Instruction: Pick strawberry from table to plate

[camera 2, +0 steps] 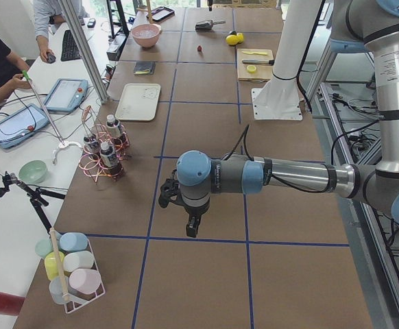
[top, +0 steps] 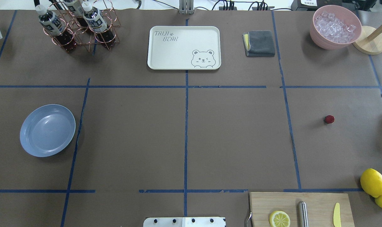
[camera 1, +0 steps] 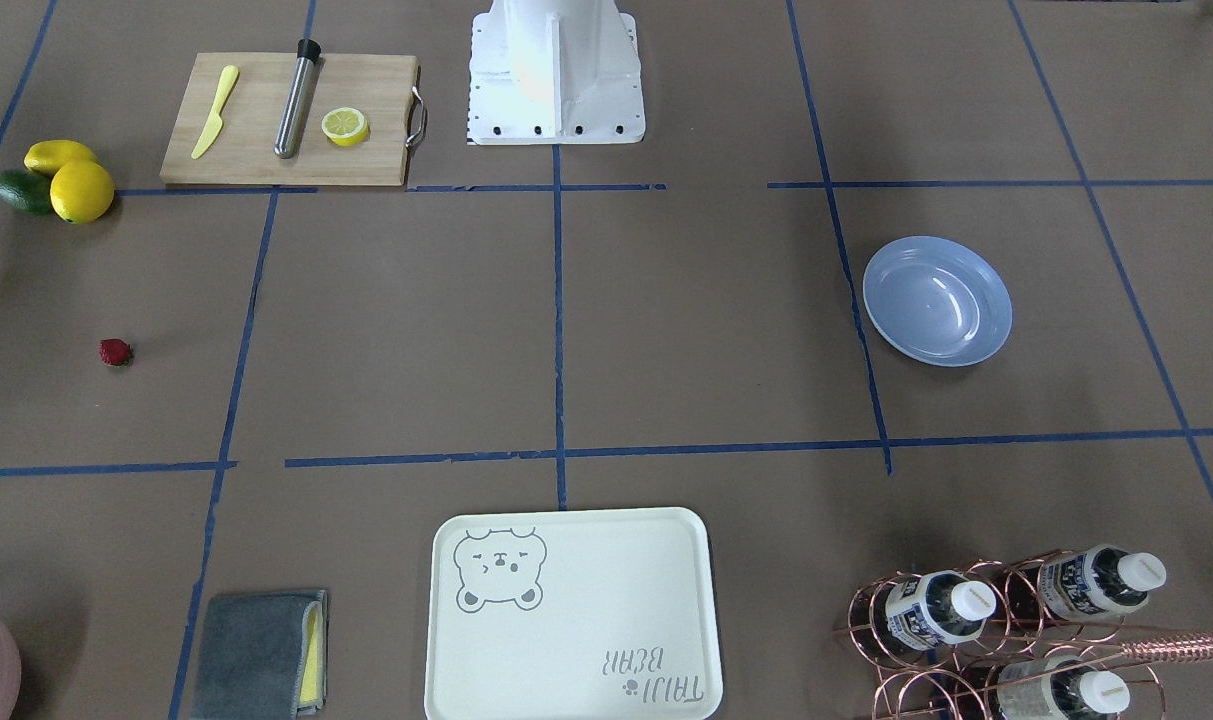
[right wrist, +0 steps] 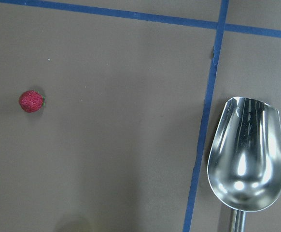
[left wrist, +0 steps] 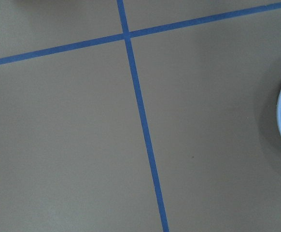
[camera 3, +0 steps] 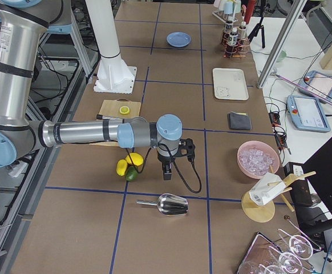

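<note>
Reference landmark: the white metal robot base pedestal [top: 184, 221].

1. Closest to the pedestal, just to its right on the robot's own right, lies the rectangular wooden cutting board [top: 301, 208]. It has no part in the task.
2. Farther forward of the pedestal and well to the robot's right, the small dark-red strawberry [top: 329, 119] lies alone on the brown-paper table with blue tape grid [top: 235, 142]. Nothing touches it.
   - Expected handling: very light, rounded and liable to roll. It is probably soft or thin-skinned, though the views are too coarse to confirm the material.
   - Grip across the widest part of the red body, not the green end, with gentle closing force.
3. Equally far forward of the pedestal, but on the robot's left, sits the round, shallow, glossy light-blue plate [top: 47, 130], which is empty. It is well apart from the strawberry.
4. Farthest sideways from the pedestal:
   - The right two-finger gripper [camera 3: 167, 173] hangs above the table. Its wrist camera sees the strawberry off to one side.
   - The left two-finger gripper [camera 2: 192, 229] hangs beyond the plate.
   - Both show only in the side views, so how far their jaws are open cannot be told.
</note>
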{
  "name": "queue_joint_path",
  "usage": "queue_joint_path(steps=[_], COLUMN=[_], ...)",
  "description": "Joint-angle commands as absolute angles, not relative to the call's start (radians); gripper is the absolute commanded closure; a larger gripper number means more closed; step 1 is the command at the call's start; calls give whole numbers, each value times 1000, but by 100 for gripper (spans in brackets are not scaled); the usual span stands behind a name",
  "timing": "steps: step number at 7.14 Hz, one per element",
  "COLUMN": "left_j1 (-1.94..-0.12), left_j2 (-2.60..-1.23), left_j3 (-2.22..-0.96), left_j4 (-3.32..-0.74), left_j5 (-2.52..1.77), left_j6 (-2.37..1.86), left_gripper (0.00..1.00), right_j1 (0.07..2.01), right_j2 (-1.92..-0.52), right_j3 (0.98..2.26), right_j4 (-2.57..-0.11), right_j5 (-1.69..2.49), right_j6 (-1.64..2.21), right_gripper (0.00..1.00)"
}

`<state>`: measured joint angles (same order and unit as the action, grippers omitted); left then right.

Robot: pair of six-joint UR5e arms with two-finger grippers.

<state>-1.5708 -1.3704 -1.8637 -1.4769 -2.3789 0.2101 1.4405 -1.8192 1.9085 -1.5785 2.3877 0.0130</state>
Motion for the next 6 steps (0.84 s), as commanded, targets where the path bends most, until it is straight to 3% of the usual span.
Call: queue_joint_path(steps=[1,6], left_j1=[-1574,-1563], left_j2=[-1370,-1393], left_j3=[-1852,-1829], left_j4=[-1511,-1514], left_j5=[-2381,-2394], left_j6=[268,259], left_gripper=[0,0], right_j1=[1440,1440], right_j2=[-1818,-1815], right_j3=[1910,1904], right_j4=[-1578,-1578], right_j5=[2385,2387], right_j6=[12,17], right_gripper=[0,0])
